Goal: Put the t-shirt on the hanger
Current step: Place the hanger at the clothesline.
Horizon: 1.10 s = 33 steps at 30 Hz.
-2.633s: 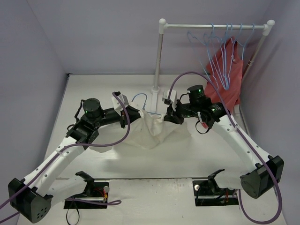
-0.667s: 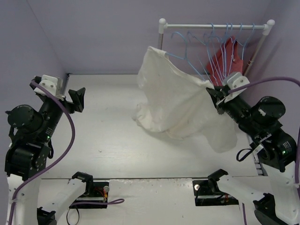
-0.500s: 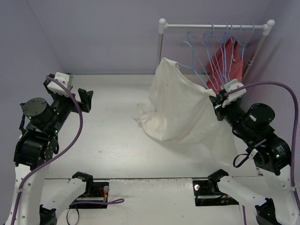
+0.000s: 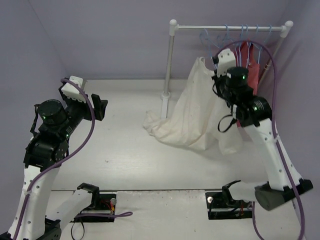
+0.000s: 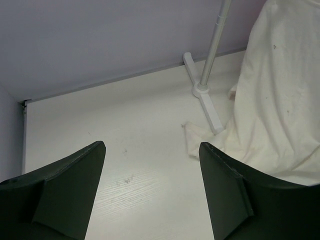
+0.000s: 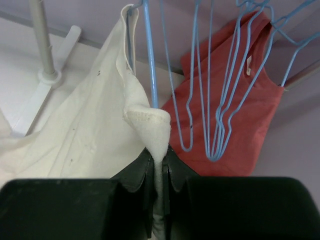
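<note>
The cream t-shirt (image 4: 192, 107) hangs from my right gripper near the rack's left end, its lower part heaped on the table. A light-blue wire hanger (image 6: 148, 60) runs up inside its collar (image 6: 125, 45). My right gripper (image 6: 159, 152) is shut on a fold of the t-shirt's hem or neck edge just below that wire; from above it (image 4: 216, 67) sits high beside the shirt's top. My left gripper (image 4: 97, 107) stands open and empty over the left side of the table, its fingers (image 5: 75, 175) wide apart, with the t-shirt (image 5: 280, 100) far to its right.
The white rack has a pole (image 4: 169, 65), a foot (image 5: 207, 105) on the table and a top bar (image 4: 230, 27). Several more blue hangers (image 6: 220, 100) and a red-coral garment (image 6: 245, 115) hang right of the t-shirt. Purple walls close in behind and on both sides.
My right arm has carried the t-shirt from the table up and back to the rack's left end. My left gripper let go earlier, drew off to the left, and stays open.
</note>
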Each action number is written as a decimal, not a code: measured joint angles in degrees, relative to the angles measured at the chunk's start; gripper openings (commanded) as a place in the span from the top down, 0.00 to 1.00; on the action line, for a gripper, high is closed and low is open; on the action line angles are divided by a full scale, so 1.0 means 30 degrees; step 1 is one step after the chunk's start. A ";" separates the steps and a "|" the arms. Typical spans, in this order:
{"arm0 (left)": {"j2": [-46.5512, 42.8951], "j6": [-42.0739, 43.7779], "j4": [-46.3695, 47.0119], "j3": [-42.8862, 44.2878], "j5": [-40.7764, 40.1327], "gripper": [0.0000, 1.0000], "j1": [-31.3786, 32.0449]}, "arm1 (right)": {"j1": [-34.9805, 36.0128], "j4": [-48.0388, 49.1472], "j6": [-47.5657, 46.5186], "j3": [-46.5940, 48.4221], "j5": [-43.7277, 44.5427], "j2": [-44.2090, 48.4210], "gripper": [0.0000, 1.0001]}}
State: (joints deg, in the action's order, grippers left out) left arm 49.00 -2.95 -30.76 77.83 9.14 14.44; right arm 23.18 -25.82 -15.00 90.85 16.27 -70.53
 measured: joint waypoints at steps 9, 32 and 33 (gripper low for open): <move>-0.0205 -0.0334 0.0021 -0.0323 0.0104 0.29 0.0000 | -0.4123 0.0823 0.1361 0.6040 -0.2274 -0.6244 1.00; -0.0110 -0.1646 0.0263 -0.2250 0.0512 0.29 0.0000 | -0.3421 0.4515 0.3864 0.0808 -0.5879 -0.6061 1.00; -0.0151 -0.1684 0.0269 -0.2346 0.0519 0.29 0.0000 | -0.3313 0.4752 0.4010 0.0454 -0.5918 -0.5921 1.00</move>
State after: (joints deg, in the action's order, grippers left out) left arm 48.55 -8.00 -29.96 70.79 10.70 14.44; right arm 13.24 -11.56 -2.97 92.21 -1.48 -88.29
